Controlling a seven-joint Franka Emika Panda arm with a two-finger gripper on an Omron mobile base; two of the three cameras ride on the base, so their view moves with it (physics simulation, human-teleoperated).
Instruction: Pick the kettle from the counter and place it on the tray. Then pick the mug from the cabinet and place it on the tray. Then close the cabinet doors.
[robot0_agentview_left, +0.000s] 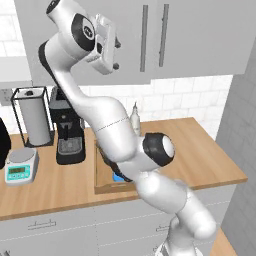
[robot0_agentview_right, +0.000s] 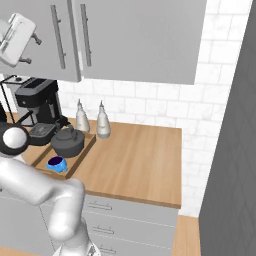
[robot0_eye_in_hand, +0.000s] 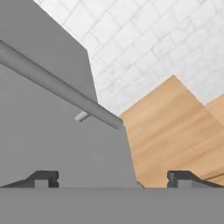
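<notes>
Gripper (robot0_eye_in_hand: 113, 178) open at cabinet door (robot0_eye_in_hand: 52, 144), right base: kettle (robot0_agentview_right: 67, 141) on tray (robot0_agentview_right: 82, 154)

A home kitchen: below the end effector (robot0_agentview_left: 117, 55) runs a long wooden surface (robot0_agentview_right: 135, 150) over pale grey drawers (robot0_agentview_left: 45, 225), backed by white tile. Grey wall cabinet doors (robot0_agentview_right: 140, 35) with metal bar handles hang just beside the end effector, with a black coffee machine (robot0_agentview_left: 67, 130), a kitchen scale (robot0_agentview_left: 21, 166) and a paper-towel holder (robot0_agentview_left: 36, 120) standing beneath it.
</notes>
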